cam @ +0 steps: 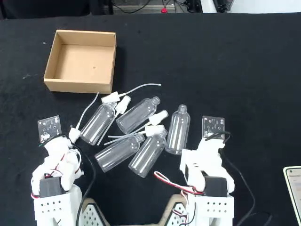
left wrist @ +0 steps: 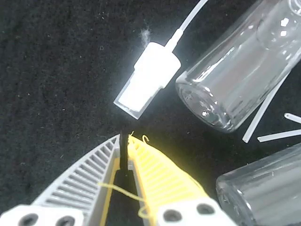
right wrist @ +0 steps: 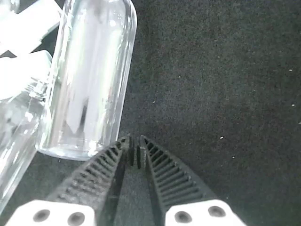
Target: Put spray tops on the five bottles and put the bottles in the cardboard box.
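High view: on the black table (cam: 235, 70) five clear bottles (cam: 136, 115) lie jumbled mid-frame among loose spray tops (cam: 123, 104). The cardboard box (cam: 77, 86) sits upper left, brown floor showing. Left wrist: left gripper (left wrist: 126, 139) pressed together, one spray top (left wrist: 148, 77) just ahead. Right wrist: right gripper (right wrist: 134, 141) likewise together, beside a bottle's base.

A black counter (cam: 225, 66) with a matte, cloth-like surface takes up nearly the whole scene, and a few pale specks of lint (cam: 26, 76) lie near its left edge. Beyond the counter's far edge lie dark cables (cam: 136, 6) with a small red piece (cam: 164, 10) among them, and a white surface (cam: 263, 5) shows past the counter's far right corner. At the counter's right edge, toward the near side, a flat device (cam: 294, 187) with a pale screen and light frame lies partly cut off.
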Controlling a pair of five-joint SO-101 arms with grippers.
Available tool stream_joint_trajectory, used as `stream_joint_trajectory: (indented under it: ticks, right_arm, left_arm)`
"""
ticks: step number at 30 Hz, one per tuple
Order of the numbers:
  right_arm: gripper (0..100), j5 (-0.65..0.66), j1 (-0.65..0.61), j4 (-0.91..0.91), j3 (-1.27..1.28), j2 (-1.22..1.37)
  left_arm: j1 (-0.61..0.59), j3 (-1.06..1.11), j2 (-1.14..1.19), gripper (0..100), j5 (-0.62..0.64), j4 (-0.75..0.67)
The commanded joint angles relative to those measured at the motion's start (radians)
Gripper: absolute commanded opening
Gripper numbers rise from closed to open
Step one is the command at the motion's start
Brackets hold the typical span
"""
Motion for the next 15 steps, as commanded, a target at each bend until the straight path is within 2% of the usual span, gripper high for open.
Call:
stream_joint_trajectory:
  ticks: [1, 15]
  right_arm:
    - [1.8, 0.006, -0.003, 0.006, -0.007, -0.094]
    - [1.9, 0.006, -0.008, 0.006, -0.007, -0.094]
  left_arm:
    - [0.008, 0.016, -0.012, 4, 0.0, 0.021]
    - [0.013, 0.016, -0.012, 4, 0.0, 0.021]
